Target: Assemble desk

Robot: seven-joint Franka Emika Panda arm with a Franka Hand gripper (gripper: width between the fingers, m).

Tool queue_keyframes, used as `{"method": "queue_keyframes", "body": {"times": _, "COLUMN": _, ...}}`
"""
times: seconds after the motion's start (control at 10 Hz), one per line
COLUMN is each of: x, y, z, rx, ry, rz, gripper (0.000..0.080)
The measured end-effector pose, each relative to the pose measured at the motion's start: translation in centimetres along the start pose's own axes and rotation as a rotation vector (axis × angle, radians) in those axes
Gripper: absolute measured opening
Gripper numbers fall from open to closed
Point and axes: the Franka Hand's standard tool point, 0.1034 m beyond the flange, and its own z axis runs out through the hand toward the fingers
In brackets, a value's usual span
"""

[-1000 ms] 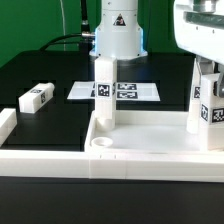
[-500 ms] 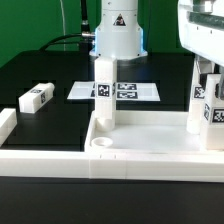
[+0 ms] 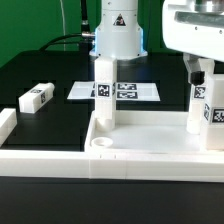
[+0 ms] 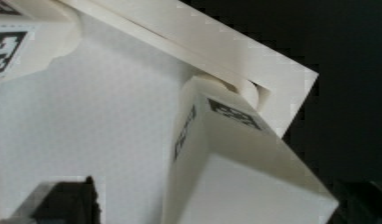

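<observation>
White tray-like plastic desk top point(image 3: 150, 160) carries two upright square white tagged legs point(image 3: 105, 95); third leg point(image 3: 36, 97) loose on counter point(image 3: 60, 125); claw point(image 3: 204, 72) spread.

Bright even light, blurred wrist view

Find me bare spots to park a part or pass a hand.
Free: black table between the loose leg and the marker board; desk top floor between the upright leg and the second upright leg. Crowded: the exterior view's right, where the gripper hangs at the second upright leg's top.
</observation>
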Motion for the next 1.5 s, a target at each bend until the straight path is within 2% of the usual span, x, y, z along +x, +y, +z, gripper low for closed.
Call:
{"method": "queue_keyframes", "body": {"times": 0.3, "x": 0.1, "y": 0.0, "z": 0.0, "rx": 0.0, "ry": 0.001, "rz": -0.205, "gripper": 0.0649}}
{"method": "queue_keyframes", "body": {"times": 0.5, "x": 0.7, "y": 0.2, "z": -0.1, "rx": -0.012, "ry": 0.015, "rz": -0.421, "gripper": 0.0649}}
{"method": "queue_keyframes", "body": {"times": 1.0, "x": 0.9, "y": 0.3, "z": 0.0, "rx": -0.078, "ry": 0.058, "rz": -0.854, "gripper": 0.0649}}
{"method": "queue_keyframes", "body": {"times": 1.5, "x": 0.4, "y": 0.2, "z": 0.2, "rx": -0.085, "ry": 0.047, "rz": -1.082, "gripper": 0.0649}}
